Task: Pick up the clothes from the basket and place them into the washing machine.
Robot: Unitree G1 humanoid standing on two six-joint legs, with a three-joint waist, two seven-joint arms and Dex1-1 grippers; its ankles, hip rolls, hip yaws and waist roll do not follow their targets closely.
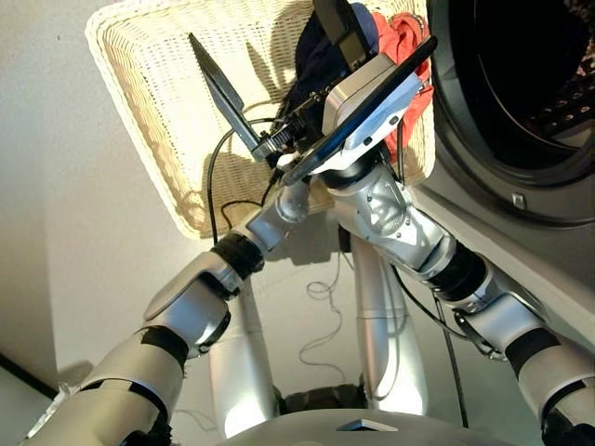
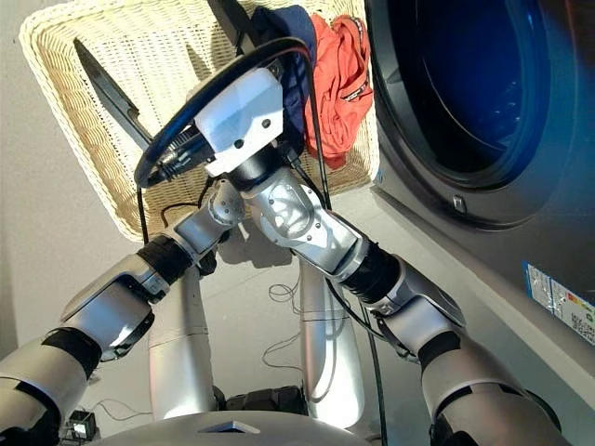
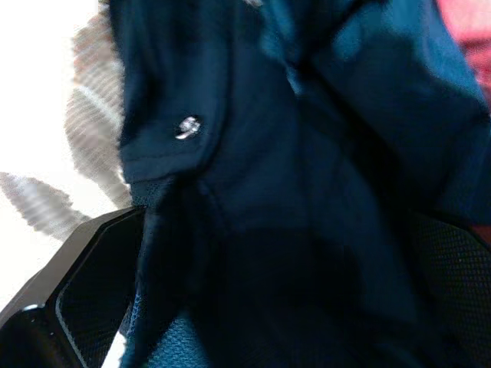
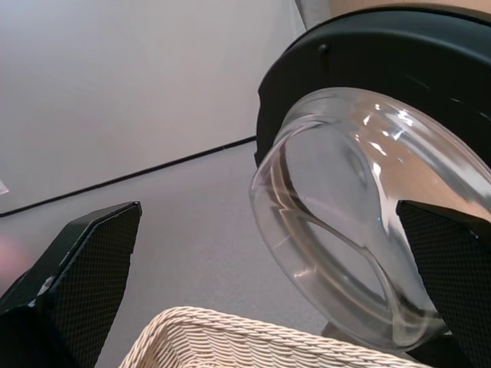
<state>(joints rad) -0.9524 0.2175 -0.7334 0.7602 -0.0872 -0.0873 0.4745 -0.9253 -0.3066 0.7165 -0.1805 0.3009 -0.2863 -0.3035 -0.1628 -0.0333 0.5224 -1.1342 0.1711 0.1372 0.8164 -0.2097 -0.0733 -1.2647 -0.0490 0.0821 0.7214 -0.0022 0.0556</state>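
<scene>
The cream wicker basket (image 1: 139, 56) lies on the floor left of the washing machine (image 1: 521, 200), whose drum mouth (image 2: 474, 84) stands open. Against the basket's side nearest the machine lie a navy garment (image 2: 290, 56) and an orange-red garment (image 2: 339, 84). My left gripper (image 3: 284, 230) is open over the basket. One of its fingers (image 1: 218, 88) is above bare wicker, and navy cloth (image 3: 307, 153) fills the gap and lies beneath the other. My right gripper (image 4: 268, 207) is open and empty above the basket's far rim (image 4: 230, 333), pointing at the glass door (image 4: 345, 222).
The machine's door hangs open beyond the basket, showing only in the right wrist view. My right forearm (image 1: 400, 223) crosses over my left wrist. Thin cables (image 1: 325, 297) trail on the pale floor. A sticker (image 2: 558, 297) sits on the machine's front.
</scene>
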